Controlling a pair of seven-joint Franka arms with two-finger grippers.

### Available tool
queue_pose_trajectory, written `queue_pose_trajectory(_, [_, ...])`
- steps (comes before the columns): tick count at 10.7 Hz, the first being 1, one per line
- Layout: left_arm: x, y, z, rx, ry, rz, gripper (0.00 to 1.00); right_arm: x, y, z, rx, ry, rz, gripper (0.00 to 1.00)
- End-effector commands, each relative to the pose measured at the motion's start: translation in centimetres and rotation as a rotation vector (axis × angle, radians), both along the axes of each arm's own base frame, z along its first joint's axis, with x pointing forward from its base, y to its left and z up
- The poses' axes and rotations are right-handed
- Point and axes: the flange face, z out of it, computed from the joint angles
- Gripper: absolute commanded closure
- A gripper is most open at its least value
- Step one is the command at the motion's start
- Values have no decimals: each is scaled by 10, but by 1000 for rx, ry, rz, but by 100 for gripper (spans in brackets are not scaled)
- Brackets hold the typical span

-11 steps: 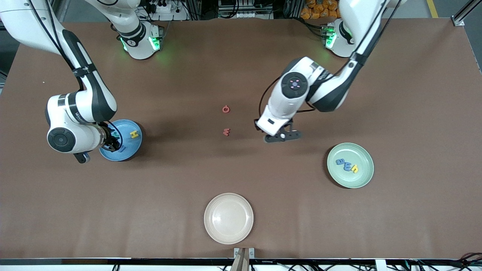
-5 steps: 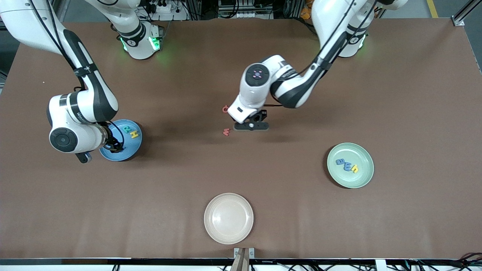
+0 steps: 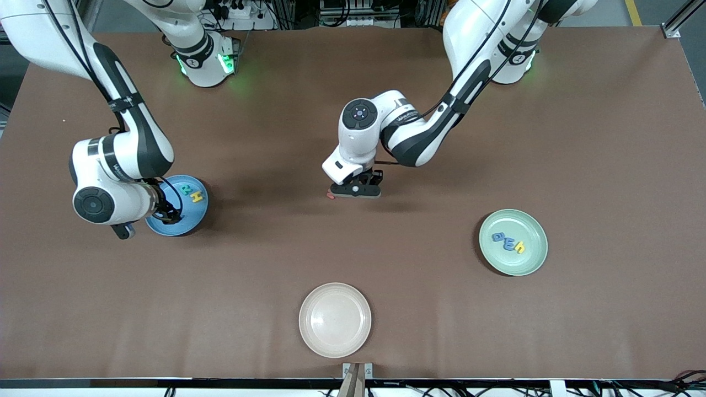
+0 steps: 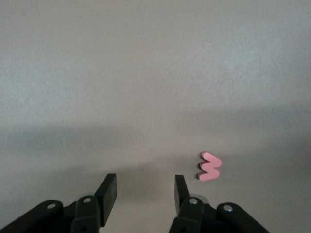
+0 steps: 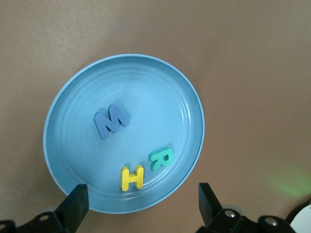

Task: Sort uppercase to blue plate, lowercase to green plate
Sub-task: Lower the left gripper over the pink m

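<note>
brown table (image 3: pixel 353 264); blue plate (image 5: pixel 73 160) letters read m, r, h.

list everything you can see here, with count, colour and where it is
blue plate: one, blue, toward the right arm's end of the table
capitals: three on the blue plate, blue M, teal R, yellow H
green plate: one, pale green, toward the left arm's end
lowercase: three on the green plate, two blue, one yellow
red letter: one, on the table mid-way, beside the left gripper
cream plate: one, nearest the front camera
table: one, brown
left gripper: open, low over the table
right gripper: open, over the blue plate
</note>
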Motion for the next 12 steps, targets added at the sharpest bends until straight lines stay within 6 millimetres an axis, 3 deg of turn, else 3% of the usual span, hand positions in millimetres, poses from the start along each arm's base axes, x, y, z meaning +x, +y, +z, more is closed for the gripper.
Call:
queue_pose_trajectory(1, [1, -20, 3, -26, -41, -48, 43, 2, 3, -1, 2, 2, -2, 0])
queue_pose_trajectory(5, [-15, -39, -16, -57, -64, -99, 39, 2, 3, -2, 3, 2, -4, 0])
queue_pose_trajectory(7, [-11, -42, -22, -53, -79, -115, 38, 0, 2, -8, 4, 17, -9, 0])
queue_pose_trajectory(12, [-10, -57, -43, -39, -113, -135, 38, 7, 7, -1, 7, -3, -2, 0])
